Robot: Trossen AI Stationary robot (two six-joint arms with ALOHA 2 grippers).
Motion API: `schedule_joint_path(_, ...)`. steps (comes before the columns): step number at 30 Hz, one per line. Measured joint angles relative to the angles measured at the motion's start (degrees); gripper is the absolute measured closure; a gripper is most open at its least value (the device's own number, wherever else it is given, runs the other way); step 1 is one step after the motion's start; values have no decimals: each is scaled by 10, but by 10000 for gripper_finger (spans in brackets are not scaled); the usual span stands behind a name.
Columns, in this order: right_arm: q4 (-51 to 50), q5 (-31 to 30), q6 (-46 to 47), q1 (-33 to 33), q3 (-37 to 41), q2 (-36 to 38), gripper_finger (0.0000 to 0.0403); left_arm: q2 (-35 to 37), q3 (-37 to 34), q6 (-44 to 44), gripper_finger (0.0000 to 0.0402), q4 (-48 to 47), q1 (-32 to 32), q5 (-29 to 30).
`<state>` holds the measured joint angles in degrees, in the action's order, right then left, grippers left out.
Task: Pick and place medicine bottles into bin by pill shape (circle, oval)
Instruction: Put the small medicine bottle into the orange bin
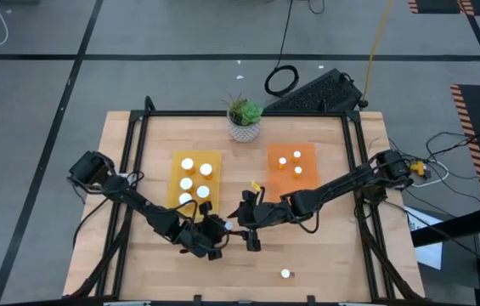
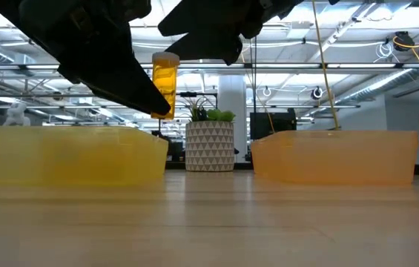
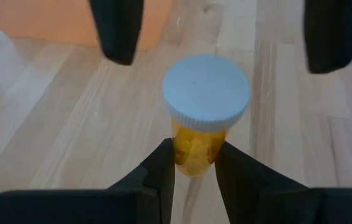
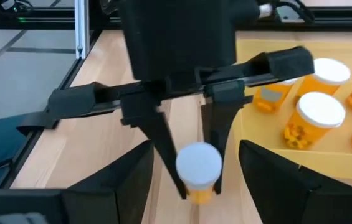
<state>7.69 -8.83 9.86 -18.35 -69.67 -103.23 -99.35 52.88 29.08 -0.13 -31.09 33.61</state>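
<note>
Between left tool [image 3: 194, 171] fingers: medicine bottle [image 3: 204, 109].

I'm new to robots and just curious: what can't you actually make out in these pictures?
- Held bottle, in the left pincer: pill shape unclear, left wrist view; fingers cover its body.
- Lone bottle: too small in the high view.
- Yellow tray and orange tray: contents hidden by their walls, low view.
- Right pincer: base cut off by the picture's edge, right wrist view.
</note>
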Motion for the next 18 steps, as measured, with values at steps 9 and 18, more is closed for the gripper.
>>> schedule_joint_path(9,11,1,-9,7,0,-19,181,0,0,3,300,4,3,0)
schedule_joint_path(18,13,10,-6,10,0,-18,212,0,0,9,300,7,3,0)
